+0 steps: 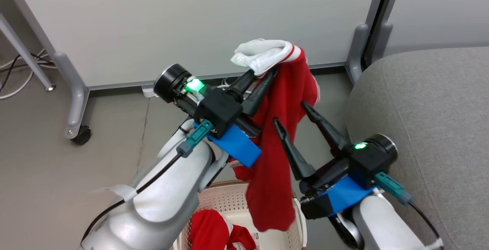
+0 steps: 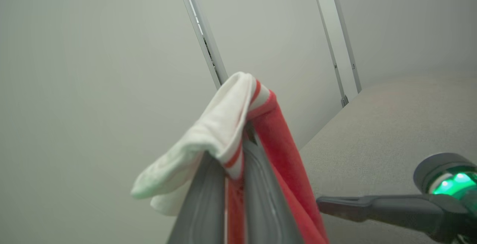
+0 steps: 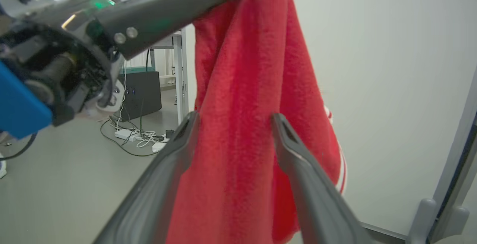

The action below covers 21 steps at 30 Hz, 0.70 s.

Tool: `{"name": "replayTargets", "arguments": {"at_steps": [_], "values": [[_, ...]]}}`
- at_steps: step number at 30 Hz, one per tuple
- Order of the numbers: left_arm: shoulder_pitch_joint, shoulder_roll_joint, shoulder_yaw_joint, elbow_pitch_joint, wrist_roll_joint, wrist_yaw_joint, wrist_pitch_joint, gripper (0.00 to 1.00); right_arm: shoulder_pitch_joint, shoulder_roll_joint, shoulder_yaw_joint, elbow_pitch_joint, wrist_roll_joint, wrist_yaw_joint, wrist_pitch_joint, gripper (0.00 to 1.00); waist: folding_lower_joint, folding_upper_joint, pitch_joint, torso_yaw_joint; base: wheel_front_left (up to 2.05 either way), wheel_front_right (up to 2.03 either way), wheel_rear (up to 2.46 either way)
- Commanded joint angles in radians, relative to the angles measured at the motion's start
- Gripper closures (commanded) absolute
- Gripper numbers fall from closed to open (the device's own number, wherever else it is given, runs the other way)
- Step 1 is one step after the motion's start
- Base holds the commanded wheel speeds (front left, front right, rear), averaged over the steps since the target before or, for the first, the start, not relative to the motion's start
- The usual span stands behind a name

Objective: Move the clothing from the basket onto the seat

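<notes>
1. Seat (image 1: pixel 428 101): grey, on robot's R side, just beside basket.
2. Basket (image 1: pixel 229 200): cream, on floor below both arms, L of seat.
3. Held garment (image 1: pixel 275 173): red w/ white cuff, hangs from L end effector above basket, not on seat; lower end dangles over basket's R rim.
4. 2nd garment (image 1: pixel 208 229): red, bunched in basket bottom.
5. L end effector (image 1: pixel 265 72): raised, clenched on held garment at cuff.
6. R end effector (image 1: pixel 290 112): released, fingers spread wide either side of hanging cloth; contact can't tell.
</notes>
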Motion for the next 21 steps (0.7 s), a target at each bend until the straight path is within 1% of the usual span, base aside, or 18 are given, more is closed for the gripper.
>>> {"name": "replayTargets", "arguments": {"at_steps": [1,4,11,12,13,21], "values": [[-0.02,-0.009,-0.005,0.002,0.008,-0.002,-0.005,1.0,-0.028,0.011,0.019,0.031,0.003,0.0,-0.004,0.0,-0.0002,0.0,0.009,0.011,0.0,0.0,0.0],[-0.033,-0.022,-0.016,0.004,0.015,-0.006,-0.005,1.0,-0.055,0.016,0.028,0.092,-0.006,0.0,-0.004,0.0,-0.0002,0.0,0.015,0.023,0.0,0.0,0.0],[-0.039,-0.052,-0.038,-0.006,0.018,-0.011,-0.005,1.0,-0.101,0.019,0.045,0.199,0.047,0.0,-0.004,0.0,-0.0002,0.0,0.011,0.045,0.0,0.0,0.0],[-0.035,-0.055,-0.04,-0.007,0.017,-0.012,-0.005,1.0,-0.105,0.019,0.05,0.209,0.053,0.0,-0.004,0.7,-0.0002,0.0,0.009,0.047,0.0,0.0,0.0],[-0.031,-0.056,-0.041,-0.006,0.016,-0.013,-0.005,1.0,-0.11,0.019,0.054,0.213,0.06,0.0,-0.004,1.0,-0.0002,0.0,0.007,0.048,0.0,0.0,0.0],[-0.019,-0.054,-0.033,0.006,0.019,-0.017,-0.005,1.0,-0.118,0.019,0.064,0.228,0.085,0.0,-0.004,1.0,-0.0002,0.0,0.0,0.046,0.0,0.0,0.0]]}}
